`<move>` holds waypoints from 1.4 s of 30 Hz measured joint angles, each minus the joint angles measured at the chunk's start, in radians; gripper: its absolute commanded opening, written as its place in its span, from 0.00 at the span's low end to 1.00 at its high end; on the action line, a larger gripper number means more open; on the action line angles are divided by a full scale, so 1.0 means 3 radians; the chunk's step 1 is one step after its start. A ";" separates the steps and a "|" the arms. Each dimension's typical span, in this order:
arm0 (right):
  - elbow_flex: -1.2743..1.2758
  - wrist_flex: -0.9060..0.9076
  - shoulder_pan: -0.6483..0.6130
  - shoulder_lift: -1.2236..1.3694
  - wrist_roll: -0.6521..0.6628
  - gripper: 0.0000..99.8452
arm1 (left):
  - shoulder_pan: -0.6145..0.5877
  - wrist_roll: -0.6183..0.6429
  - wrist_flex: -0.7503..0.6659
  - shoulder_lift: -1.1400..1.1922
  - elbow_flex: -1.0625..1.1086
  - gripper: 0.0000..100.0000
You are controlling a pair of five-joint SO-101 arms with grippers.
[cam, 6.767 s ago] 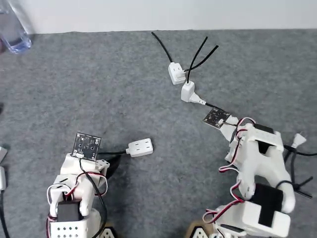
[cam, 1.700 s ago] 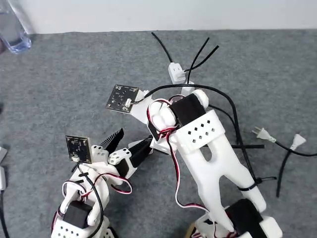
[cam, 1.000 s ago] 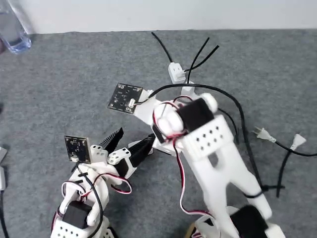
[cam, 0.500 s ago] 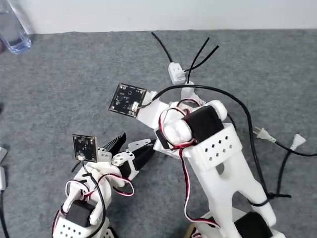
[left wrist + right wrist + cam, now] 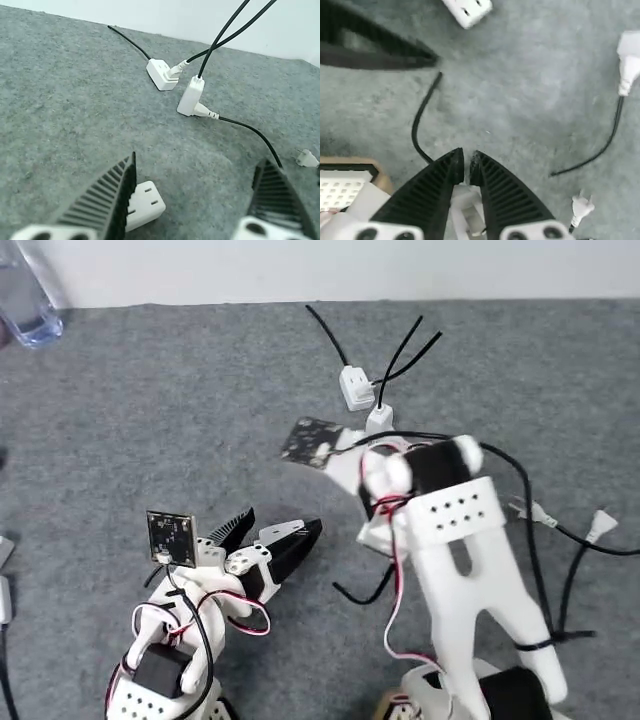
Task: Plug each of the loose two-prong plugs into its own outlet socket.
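I'm counting three boxy white plastic sockets: far socket (image 5: 161, 75) and second far socket (image 5: 191, 95), each with a plug seated, and third socket (image 5: 142, 205) lying just beside a ribbed black finger of left gripper (image 5: 197, 161), jaws gaping wide. Two loose: pronged plug (image 5: 528, 508), white plug (image 5: 600, 525), lying on grey felt mat (image 5: 150, 390), well apart from third socket. Versus half second ago, right arm is swinging away from left gripper. Right gripper (image 5: 466, 152) fingers nearly touching; black cord (image 5: 422, 117) meeting tips, can't tell if pinched.

Right arm (image 5: 455, 530) — now farther right.
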 measured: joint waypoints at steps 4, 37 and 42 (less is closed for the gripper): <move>0.0000 -0.0015 0.0373 0.0000 0.0210 0.01 | 0.0000 0.0000 0.0000 0.0000 0.0000 0.35; 0.1258 -0.0716 0.2225 0.0000 0.1667 0.15 | 0.0220 -0.0604 0.0982 0.0000 -0.0051 0.35; 0.1258 -0.0716 0.2373 0.0000 0.2174 0.15 | 0.0046 -0.0757 0.1376 0.0000 -0.0440 0.35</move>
